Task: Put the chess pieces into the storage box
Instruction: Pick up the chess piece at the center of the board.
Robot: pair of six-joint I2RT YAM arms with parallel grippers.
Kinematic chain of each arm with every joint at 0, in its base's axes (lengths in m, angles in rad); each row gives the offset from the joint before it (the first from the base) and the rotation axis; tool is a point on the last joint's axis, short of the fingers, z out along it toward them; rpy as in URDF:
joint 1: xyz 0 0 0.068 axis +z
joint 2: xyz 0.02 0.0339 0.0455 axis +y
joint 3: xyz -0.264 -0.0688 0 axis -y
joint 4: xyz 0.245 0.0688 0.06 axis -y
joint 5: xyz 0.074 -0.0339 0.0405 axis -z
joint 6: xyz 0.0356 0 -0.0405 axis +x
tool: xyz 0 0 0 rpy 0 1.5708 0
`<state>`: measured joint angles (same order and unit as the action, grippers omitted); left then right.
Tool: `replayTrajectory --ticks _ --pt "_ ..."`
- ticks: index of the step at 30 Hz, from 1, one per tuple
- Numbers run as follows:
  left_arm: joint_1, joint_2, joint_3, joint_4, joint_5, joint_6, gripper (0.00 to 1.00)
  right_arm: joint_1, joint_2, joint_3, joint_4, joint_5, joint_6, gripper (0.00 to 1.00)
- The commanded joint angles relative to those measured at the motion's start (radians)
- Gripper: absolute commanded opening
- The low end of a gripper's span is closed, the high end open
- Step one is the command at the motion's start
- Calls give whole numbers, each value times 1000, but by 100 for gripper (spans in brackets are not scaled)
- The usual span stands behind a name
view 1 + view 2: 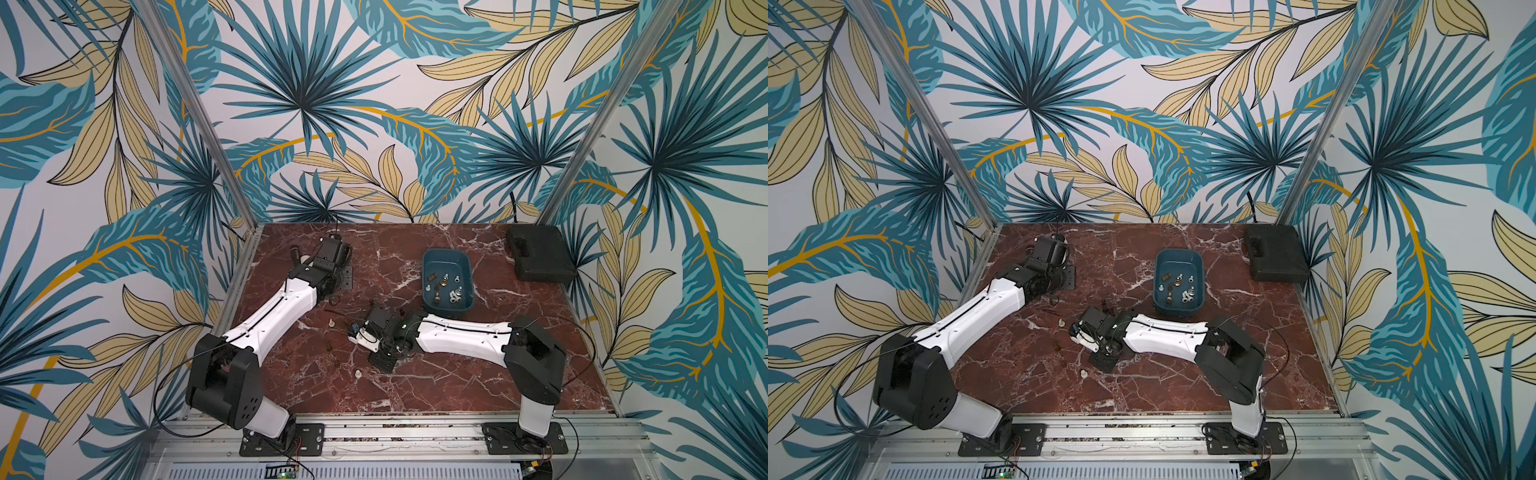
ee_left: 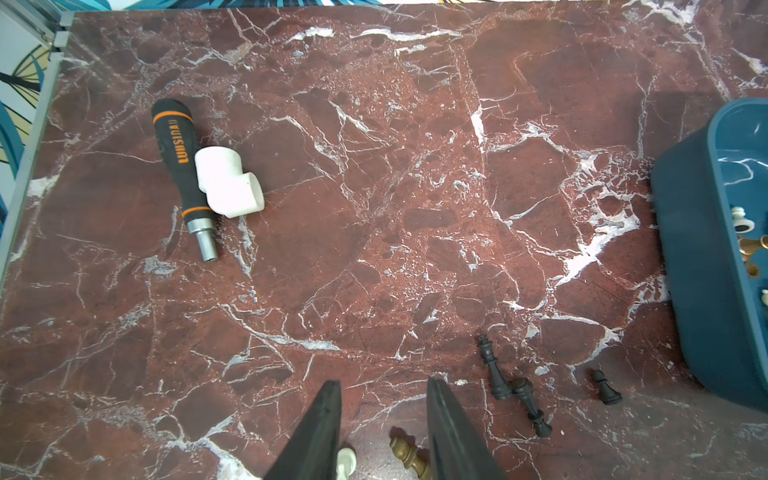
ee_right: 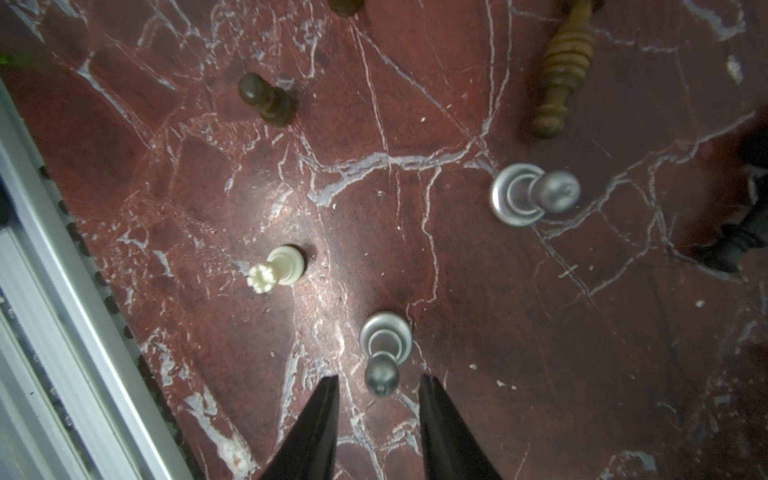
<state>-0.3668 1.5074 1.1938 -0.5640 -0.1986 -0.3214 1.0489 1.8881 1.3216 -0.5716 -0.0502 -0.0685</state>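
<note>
The teal storage box [image 1: 446, 251] [image 1: 1179, 252] holds several chess pieces; its wall [image 2: 702, 270] also shows in the left wrist view. My right gripper [image 3: 377, 381] is open low over the table, and a standing silver pawn [image 3: 385, 338] has its head just between the fingertips, untouched. Around it are a second silver pawn [image 3: 532, 195], a white piece [image 3: 278, 270] [image 1: 357, 373], a dark pawn [image 3: 266, 97] and a lying brown piece [image 3: 561, 70]. My left gripper [image 2: 382, 388] hangs open and empty above a brown piece [image 2: 409, 455] and a white piece [image 2: 345, 461]. Black pieces [image 2: 496, 374] lie near the box.
A black-and-orange screwdriver handle [image 2: 183, 166] and a white pipe elbow [image 2: 228, 183] lie together near the back left corner. A flat black case [image 1: 540, 253] sits at the back right. The front aluminium rail [image 3: 50, 270] runs close to my right gripper.
</note>
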Motion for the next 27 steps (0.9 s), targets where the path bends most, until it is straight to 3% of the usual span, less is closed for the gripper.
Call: replayTrajectory --ticks 1,11,27 --pt "8 8 -22 24 10 -16 39 6 28 16 -23 23 -1 37" --pt "12 -4 -12 18 -13 -2 39 6 9 9 -14 -22 -13 20" --pt "14 -112 -51 65 -79 8 39 -33 -240 -38 -49 48 76 13"
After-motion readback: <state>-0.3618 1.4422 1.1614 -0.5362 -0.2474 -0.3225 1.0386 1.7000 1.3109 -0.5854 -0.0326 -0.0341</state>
